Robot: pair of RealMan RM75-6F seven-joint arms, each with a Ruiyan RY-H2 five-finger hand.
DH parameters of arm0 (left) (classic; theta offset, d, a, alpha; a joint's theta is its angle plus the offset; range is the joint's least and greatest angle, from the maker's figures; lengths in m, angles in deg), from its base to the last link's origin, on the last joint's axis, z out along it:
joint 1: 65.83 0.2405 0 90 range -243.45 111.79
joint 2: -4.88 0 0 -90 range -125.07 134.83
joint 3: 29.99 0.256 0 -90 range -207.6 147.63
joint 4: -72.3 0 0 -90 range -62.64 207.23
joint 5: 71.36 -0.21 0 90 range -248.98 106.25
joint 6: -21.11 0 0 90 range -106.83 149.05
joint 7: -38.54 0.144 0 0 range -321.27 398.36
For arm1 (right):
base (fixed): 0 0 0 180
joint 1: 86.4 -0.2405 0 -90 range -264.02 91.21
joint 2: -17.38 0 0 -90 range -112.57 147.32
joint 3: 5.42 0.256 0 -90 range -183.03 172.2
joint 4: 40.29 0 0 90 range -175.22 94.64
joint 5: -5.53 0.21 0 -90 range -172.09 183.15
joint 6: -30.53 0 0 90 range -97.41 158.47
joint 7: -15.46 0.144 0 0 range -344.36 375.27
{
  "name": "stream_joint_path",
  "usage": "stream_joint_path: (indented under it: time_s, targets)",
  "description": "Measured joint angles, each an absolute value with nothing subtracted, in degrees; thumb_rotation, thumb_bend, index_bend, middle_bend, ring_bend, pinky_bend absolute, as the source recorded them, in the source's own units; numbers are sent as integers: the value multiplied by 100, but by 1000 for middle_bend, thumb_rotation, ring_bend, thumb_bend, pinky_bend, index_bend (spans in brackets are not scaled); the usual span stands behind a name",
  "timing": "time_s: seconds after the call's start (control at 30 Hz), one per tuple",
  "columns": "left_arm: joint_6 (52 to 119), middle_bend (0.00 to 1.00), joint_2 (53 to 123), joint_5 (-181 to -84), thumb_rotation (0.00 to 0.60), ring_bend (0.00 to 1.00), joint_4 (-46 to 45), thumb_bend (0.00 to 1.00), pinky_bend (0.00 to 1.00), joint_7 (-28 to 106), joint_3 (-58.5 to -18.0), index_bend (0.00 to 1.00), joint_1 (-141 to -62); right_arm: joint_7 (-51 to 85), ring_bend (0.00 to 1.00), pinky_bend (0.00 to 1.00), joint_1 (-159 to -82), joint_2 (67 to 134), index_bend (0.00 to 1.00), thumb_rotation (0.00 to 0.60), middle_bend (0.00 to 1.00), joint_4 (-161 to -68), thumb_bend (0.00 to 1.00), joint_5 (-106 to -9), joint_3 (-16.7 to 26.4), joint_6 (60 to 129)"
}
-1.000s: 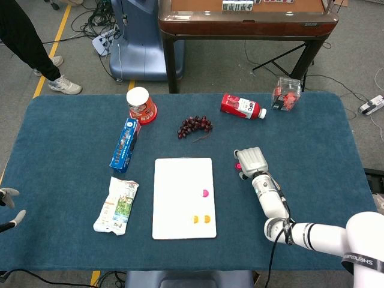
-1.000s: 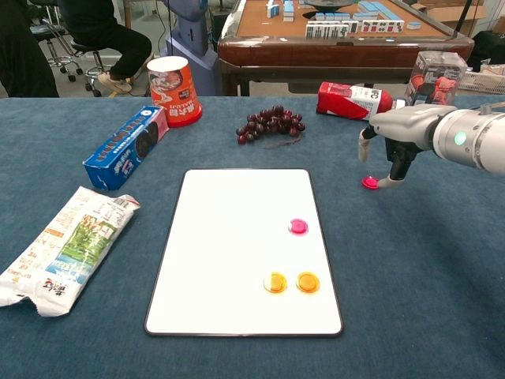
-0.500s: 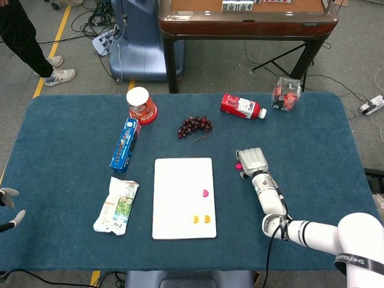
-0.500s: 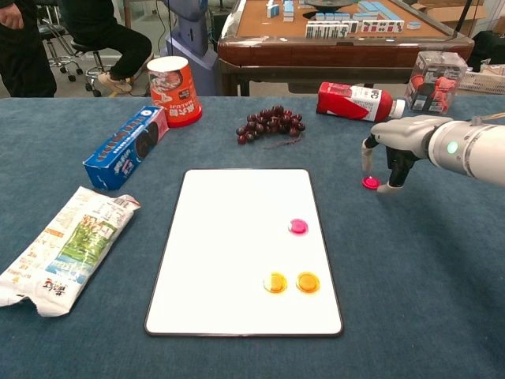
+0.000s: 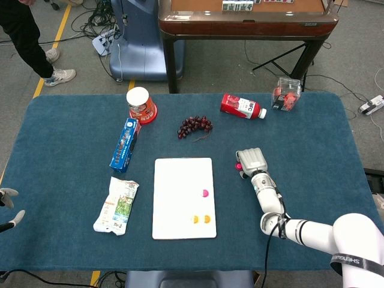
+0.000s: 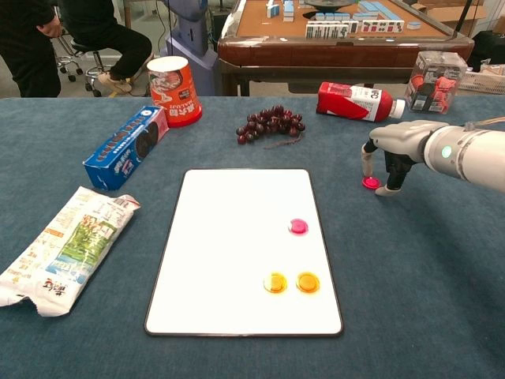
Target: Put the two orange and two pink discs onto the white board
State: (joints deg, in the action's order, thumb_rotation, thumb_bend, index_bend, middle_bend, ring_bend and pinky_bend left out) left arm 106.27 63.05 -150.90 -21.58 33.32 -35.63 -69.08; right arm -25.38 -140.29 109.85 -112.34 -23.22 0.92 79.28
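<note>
The white board (image 6: 229,237) lies mid-table and carries one pink disc (image 6: 297,227) and two orange discs (image 6: 274,282) (image 6: 308,282) near its right edge. A second pink disc (image 6: 369,182) lies on the blue cloth to the right of the board. My right hand (image 6: 390,154) is low over it, with fingertips down on the cloth on either side of the disc; the disc still rests on the table. In the head view most of that disc (image 5: 238,166) shows at the same hand's left edge. My left hand (image 5: 9,207) shows only at the far left edge, fingers apart and holding nothing.
Grapes (image 6: 270,124) and a red bottle (image 6: 355,101) lie behind the board. A clear box (image 6: 434,79) stands at the back right. A red cup (image 6: 173,91), a blue biscuit box (image 6: 126,146) and a snack bag (image 6: 67,245) are on the left.
My right hand has sunk toward the cloth and its fingers have come down closer around the loose pink disc. The discs on the board have not moved.
</note>
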Motion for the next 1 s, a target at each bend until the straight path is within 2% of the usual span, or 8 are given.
stream_joint_path:
  time_s: [1.0]
  targets:
    - [10611,583,6284,-15081,600,490,-2157,245,784,3269,-3567,493,-6905,-2484,1000,1000,-13960,10995,482,600,1000,-11212,264,-2491,108,7949]
